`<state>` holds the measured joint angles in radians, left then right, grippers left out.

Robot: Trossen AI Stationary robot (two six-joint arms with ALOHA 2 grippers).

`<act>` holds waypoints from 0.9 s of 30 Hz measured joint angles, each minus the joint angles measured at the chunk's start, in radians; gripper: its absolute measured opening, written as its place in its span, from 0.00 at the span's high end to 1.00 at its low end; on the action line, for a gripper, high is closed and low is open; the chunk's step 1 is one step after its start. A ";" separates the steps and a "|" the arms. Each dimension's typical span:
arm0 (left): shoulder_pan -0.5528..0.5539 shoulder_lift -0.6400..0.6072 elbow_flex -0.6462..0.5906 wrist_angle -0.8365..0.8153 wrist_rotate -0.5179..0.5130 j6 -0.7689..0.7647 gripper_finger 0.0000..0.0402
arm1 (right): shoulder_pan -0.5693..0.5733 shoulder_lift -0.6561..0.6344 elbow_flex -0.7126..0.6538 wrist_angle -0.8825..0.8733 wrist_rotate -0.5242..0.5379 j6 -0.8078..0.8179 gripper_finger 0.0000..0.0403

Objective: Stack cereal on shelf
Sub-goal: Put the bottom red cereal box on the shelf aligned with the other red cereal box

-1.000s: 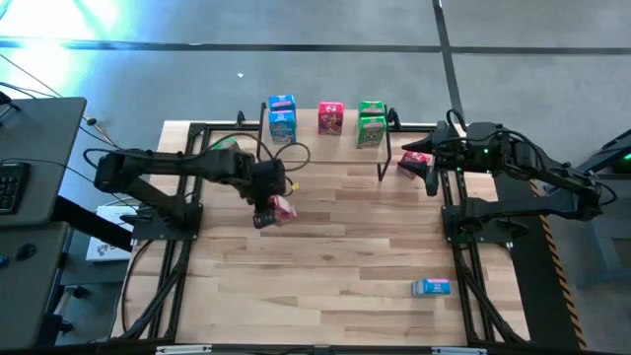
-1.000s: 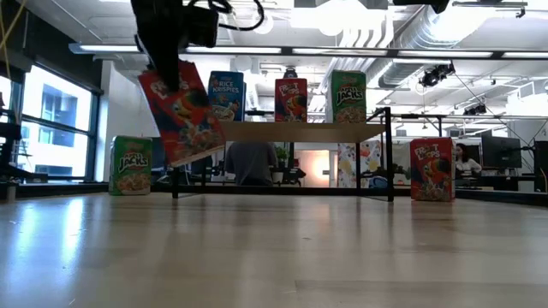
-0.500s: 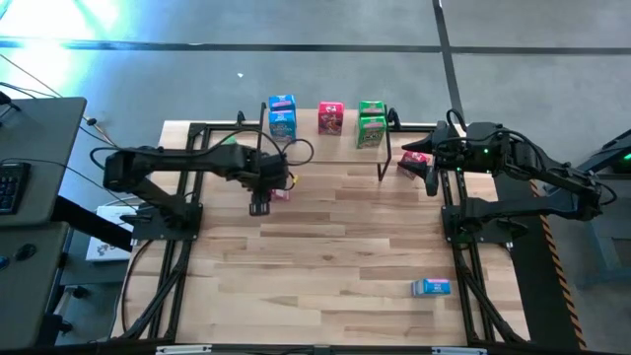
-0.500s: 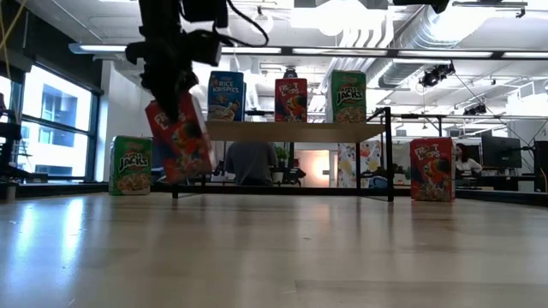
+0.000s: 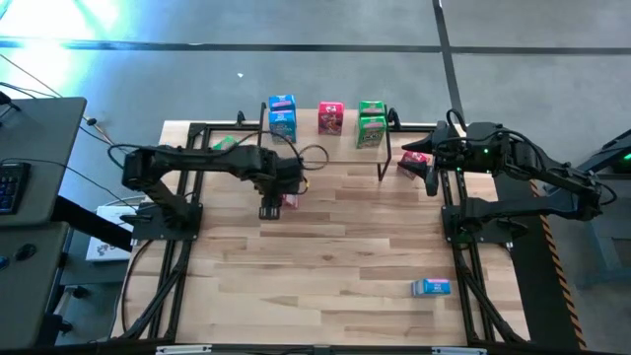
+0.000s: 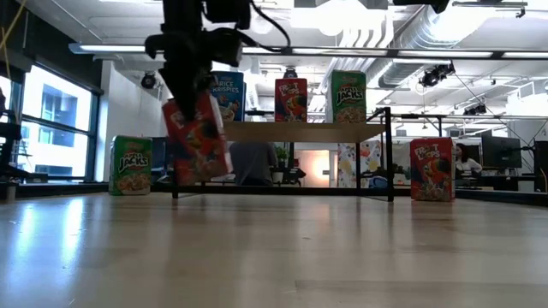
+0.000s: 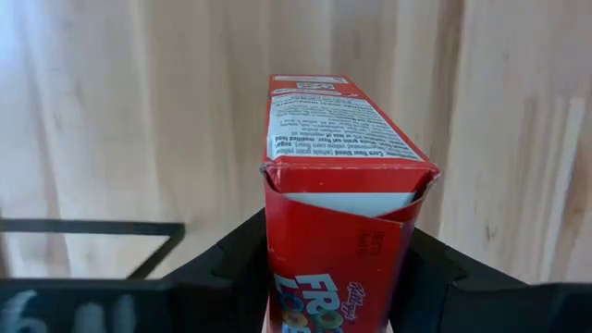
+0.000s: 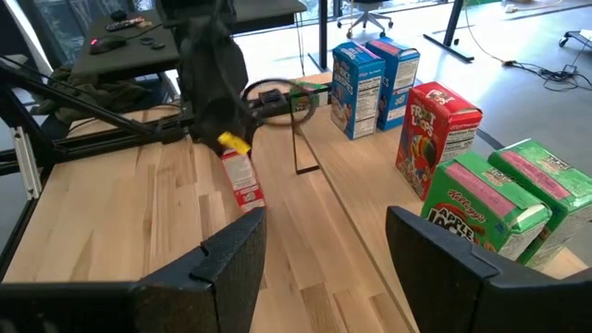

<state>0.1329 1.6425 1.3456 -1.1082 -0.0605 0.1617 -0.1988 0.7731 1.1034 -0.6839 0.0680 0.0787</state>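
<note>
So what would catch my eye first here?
The left gripper holds a red box tilted above the table, in front of the shelf. On the shelf stand blue, red and green boxes. The right gripper waits by the shelf's right end.

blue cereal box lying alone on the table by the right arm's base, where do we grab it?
Blue box lies flat, long axis across the table: come straight down, likely pinching its two long edges mid-length. Right gripper is nearer; left gripper holds a red box.
</note>
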 joint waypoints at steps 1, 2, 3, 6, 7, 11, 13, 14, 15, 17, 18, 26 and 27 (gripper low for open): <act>-0.007 0.020 0.019 -0.014 0.001 0.009 0.61 | 0.000 0.000 0.000 0.000 0.000 0.000 0.46; -0.012 0.042 0.039 -0.023 0.001 0.020 0.61 | 0.000 0.000 0.000 0.000 0.000 0.000 0.46; -0.016 0.065 0.059 -0.035 0.002 0.029 0.61 | 0.000 0.000 0.000 0.000 0.000 0.000 0.46; -0.020 0.120 0.109 -0.068 0.001 0.042 0.61 | 0.000 0.000 0.000 0.000 0.000 0.000 0.46; -0.020 0.135 0.126 -0.073 0.003 0.044 0.61 | 0.000 0.000 0.000 0.000 0.000 0.000 0.46; -0.026 0.172 0.165 -0.093 0.004 0.051 0.61 | 0.000 0.000 0.000 0.000 0.000 0.000 0.46; -0.030 0.180 0.172 -0.087 0.004 0.051 0.61 | 0.000 0.000 0.000 0.000 0.000 0.000 0.46; -0.031 0.182 0.173 -0.086 0.004 0.051 0.61 | 0.000 0.000 0.000 0.000 0.000 0.000 0.46; -0.033 0.184 0.173 -0.080 0.005 0.051 0.61 | 0.000 0.000 0.000 0.000 0.000 0.000 0.46; -0.037 0.191 0.173 -0.064 0.004 0.051 0.61 | 0.000 0.000 0.000 0.000 0.000 0.000 0.46; -0.037 0.194 0.173 -0.062 0.005 0.051 0.61 | 0.000 0.000 0.000 0.000 0.000 0.000 0.46; -0.051 0.195 0.173 -0.047 0.002 0.052 0.61 | 0.000 0.000 0.000 0.000 0.000 0.000 0.46; -0.051 0.195 0.173 -0.047 0.001 0.052 0.61 | 0.000 0.000 0.000 0.000 0.000 0.000 0.46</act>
<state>0.0822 1.8370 1.5188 -1.1549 -0.0590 0.2138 -0.1986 0.7732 1.1034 -0.6840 0.0677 0.0788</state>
